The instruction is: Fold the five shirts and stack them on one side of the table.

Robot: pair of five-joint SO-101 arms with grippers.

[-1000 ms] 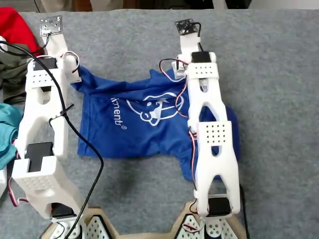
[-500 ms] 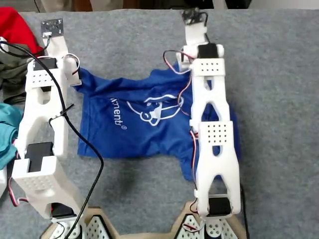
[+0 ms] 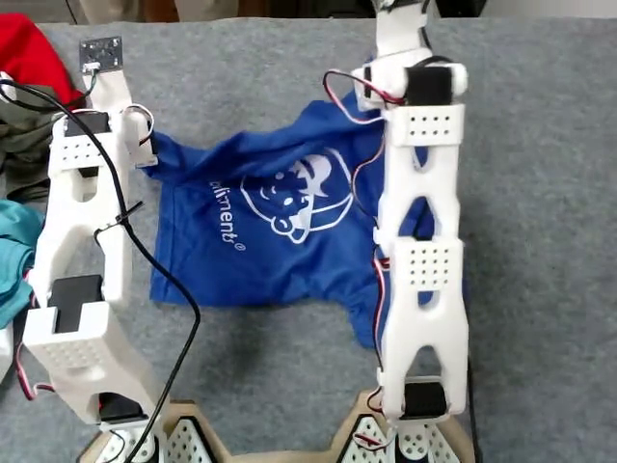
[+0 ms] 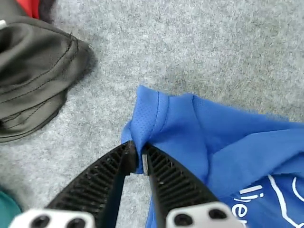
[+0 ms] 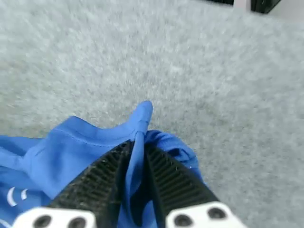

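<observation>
Overhead camera looks down on table (image 3: 540, 145); both wrist cameras sit close over blue shirt (image 3: 222, 275)

blue shirt (image 3: 260, 260): royal blue, white graphic plus white lettering on the front, matching blue stitching at the hems.
surface (image 3: 540, 145): mottled grey, fuzzy texture.
red shirt (image 3: 24, 48): plain red.
dark shirt (image 3: 19, 135): olive-grey, black seam stitching.
teal shirt (image 3: 10, 256): plain teal.
left arm (image 3: 82, 212), right arm (image 3: 419, 193): white shells, black motor blocks.
left fingers (image 4: 102, 183), right fingers (image 5: 95, 183): black, ridged, on white mounts.
cable (image 3: 166, 275): black.
wires (image 3: 339, 99): red, white, black.
bases (image 3: 193, 434): tan.
</observation>
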